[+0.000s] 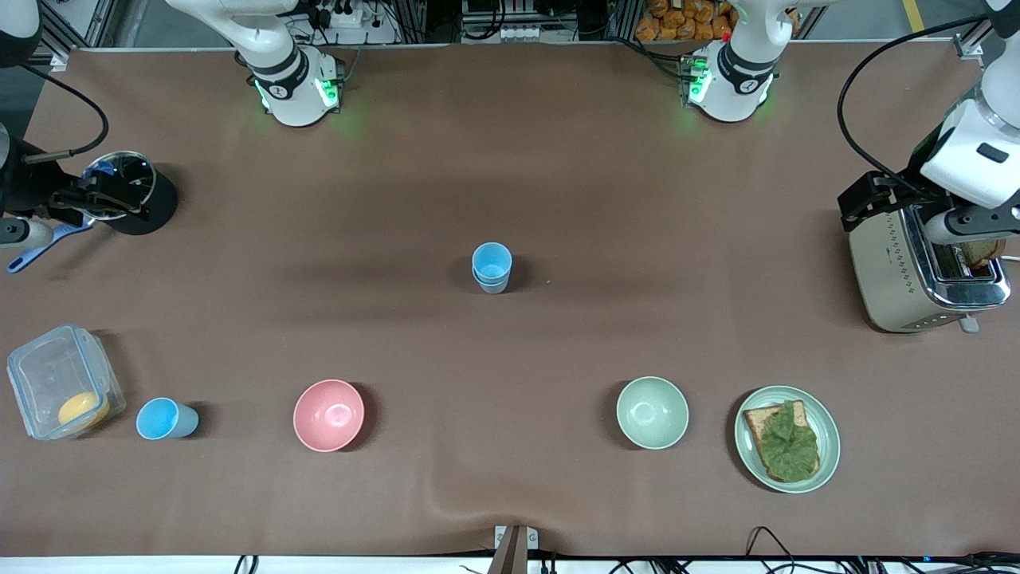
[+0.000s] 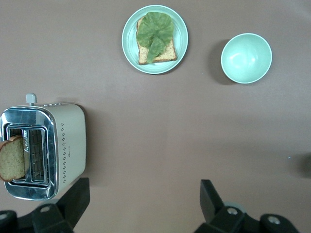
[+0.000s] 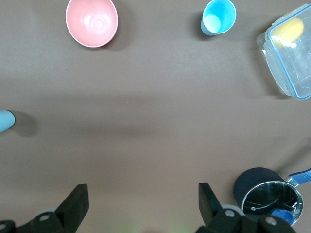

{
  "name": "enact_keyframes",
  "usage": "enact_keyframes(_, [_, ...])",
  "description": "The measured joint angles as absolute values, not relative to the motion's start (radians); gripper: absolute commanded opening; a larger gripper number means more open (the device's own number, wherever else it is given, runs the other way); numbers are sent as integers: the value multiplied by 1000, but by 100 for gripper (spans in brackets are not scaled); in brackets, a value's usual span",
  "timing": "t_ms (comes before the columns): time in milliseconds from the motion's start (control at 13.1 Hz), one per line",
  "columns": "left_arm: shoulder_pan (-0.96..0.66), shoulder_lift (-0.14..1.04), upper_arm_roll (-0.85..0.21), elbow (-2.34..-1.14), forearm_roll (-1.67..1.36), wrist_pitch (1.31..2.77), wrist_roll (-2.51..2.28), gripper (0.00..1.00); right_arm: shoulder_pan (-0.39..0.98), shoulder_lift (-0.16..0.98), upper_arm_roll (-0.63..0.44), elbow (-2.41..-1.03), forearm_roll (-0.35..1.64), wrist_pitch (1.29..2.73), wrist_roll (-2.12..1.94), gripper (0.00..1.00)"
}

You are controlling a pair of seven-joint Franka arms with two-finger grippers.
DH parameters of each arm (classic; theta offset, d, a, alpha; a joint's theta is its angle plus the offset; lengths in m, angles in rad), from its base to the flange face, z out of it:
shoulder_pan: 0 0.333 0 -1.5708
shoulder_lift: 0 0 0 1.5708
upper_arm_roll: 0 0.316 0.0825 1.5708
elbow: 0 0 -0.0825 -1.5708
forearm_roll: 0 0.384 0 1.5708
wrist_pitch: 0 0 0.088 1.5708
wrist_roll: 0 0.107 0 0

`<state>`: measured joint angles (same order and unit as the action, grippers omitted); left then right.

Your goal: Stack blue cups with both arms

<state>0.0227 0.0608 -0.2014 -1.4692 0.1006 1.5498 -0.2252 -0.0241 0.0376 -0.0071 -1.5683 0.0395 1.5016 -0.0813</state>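
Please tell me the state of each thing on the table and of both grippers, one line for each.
stacked cups: upright, nested, mid-table
single cup: upright, alone, empty
pink bowl: upright, empty
green bowl: upright, empty
toaster: bread in slot
plate: holds toast with lettuce
box: holds something yellow
left gripper: open, empty
right gripper: open, empty

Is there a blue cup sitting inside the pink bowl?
No, the pink bowl is empty; a blue cup stands beside it on the table.

Front cam sits high across the table point(image 1: 558, 183), facing both arm bases and taking in the whole top. Each wrist cam looks straight down from well up. The left one shares the toaster point(image 2: 43, 150), sandwich plate point(image 2: 154, 39) and green bowl point(image 2: 246, 58) with it; the right one shares the pink bowl point(image 3: 92, 22) and lunchbox point(image 3: 291, 58).
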Motion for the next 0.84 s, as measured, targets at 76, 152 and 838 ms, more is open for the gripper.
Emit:
enact_keyframes(76, [19, 60, -202, -1469, 100, 1550, -225, 100, -24, 38, -7, -1569, 40, 1501, -81, 100])
enact_keyframes(152, [17, 60, -202, -1469, 97, 1550, -225, 100, -24, 38, -7, -1569, 40, 1501, -81, 100])
enact_keyframes(838, [28, 60, -187, -1475, 38, 1527, -97, 100, -24, 38, -3, -1570, 40, 1497, -81, 100])
